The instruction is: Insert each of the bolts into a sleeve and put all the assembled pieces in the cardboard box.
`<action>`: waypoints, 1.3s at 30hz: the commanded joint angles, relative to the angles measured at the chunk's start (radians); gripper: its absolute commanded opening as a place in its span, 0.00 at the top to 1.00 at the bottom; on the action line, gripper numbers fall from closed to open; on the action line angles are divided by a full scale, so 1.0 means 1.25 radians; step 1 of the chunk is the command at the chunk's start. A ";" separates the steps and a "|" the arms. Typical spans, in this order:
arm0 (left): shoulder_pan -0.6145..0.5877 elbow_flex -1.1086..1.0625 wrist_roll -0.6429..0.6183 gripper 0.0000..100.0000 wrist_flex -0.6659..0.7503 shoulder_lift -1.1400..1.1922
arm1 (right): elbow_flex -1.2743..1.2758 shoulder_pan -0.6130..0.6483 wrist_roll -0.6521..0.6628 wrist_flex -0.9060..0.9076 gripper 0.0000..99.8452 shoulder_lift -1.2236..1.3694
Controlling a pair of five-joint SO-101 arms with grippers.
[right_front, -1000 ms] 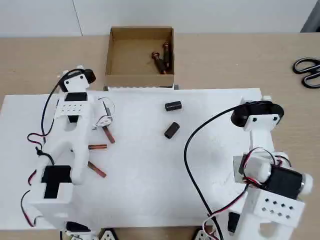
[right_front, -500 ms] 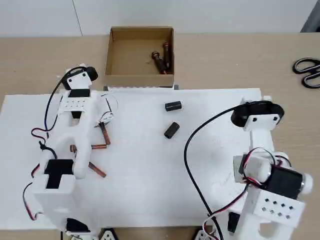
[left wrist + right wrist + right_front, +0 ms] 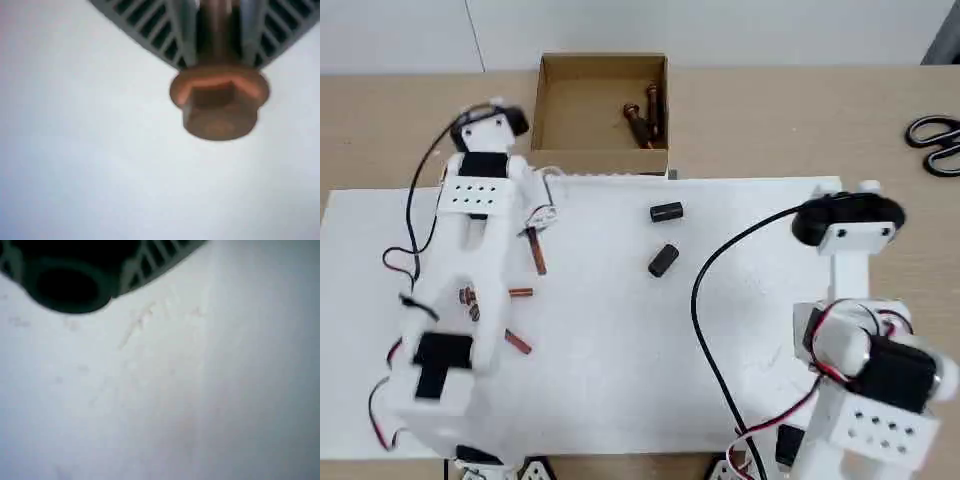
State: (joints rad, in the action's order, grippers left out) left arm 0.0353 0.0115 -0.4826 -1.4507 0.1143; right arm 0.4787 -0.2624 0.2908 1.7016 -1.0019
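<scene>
- Swung toward the far side since a second ago: the left arm, taking the left gripper (image 3: 533, 236) and its held bolt (image 3: 536, 255) up the sheet, nearer the box.
- Left gripper is clamped on the bolt's shank. In the left wrist view the hex head points at the camera and hangs over bare white.
- Left margin: two loose bolts (image 3: 520, 292) lie close against the left arm, one partly tucked under it. There is little open room on that side.
- Centre: two dark sleeves (image 3: 666, 212) lie apart from each other, with open sheet all round them and toward the near edge.
- Far edge: the cardboard box (image 3: 580, 125) sits just beyond the sheet's far border, with the assembled pieces (image 3: 645, 112) against its right wall.
- Unchanged against the earlier frames: the loose bolts, both sleeves and the box contents.
- Right side: the right arm has shifted slightly outward, and a black cable (image 3: 705, 300) loops from it over the sheet.
- Right gripper (image 3: 107, 270) appears closed on a gripped sleeve (image 3: 65, 287), whose open end faces the camera above bare sheet.
- Surface: the white sheet (image 3: 620, 390) lies on a wooden table (image 3: 750, 120). Scissors (image 3: 935, 132) sit at the far right edge, well apart.
</scene>
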 commanded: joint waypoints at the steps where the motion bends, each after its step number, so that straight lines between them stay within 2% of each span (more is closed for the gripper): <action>1: 0.049 0.042 0.000 0.99 -0.072 -0.164 | -0.087 -0.010 -0.016 0.013 0.99 -0.020; 6: 0.080 0.041 0.021 0.99 -0.115 -0.328 | -0.102 -0.008 0.021 -0.024 0.99 -0.111; 8: 0.098 0.021 0.058 0.99 -0.137 -0.385 | -0.087 -0.010 -0.012 -0.062 1.00 -0.165; 12: 0.119 -0.091 0.065 0.99 -0.135 -0.520 | 0.004 -0.007 -0.086 -0.123 1.00 -0.304; 19: 0.102 -0.408 0.066 0.99 0.069 -0.824 | 0.264 0.004 -0.098 -0.263 1.00 -0.547; 23: 0.101 -0.571 0.064 0.99 0.190 -1.004 | 0.367 0.079 -0.098 -0.300 1.00 -0.656; 30: 0.106 -0.757 0.005 0.99 0.292 -1.219 | 0.421 0.257 -0.250 -0.341 1.00 -0.638; 35: 0.108 -0.850 -0.022 0.99 0.338 -1.318 | 0.516 0.408 -0.257 -0.441 1.00 -0.638; 39: 0.108 -0.947 -0.015 0.99 0.426 -1.407 | 0.609 0.511 -0.255 -0.563 1.00 -0.638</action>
State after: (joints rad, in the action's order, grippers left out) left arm 0.1672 -1.1208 -0.4994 -1.0104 -1.5689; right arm 1.1922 0.2961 -0.0192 1.1093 -1.7891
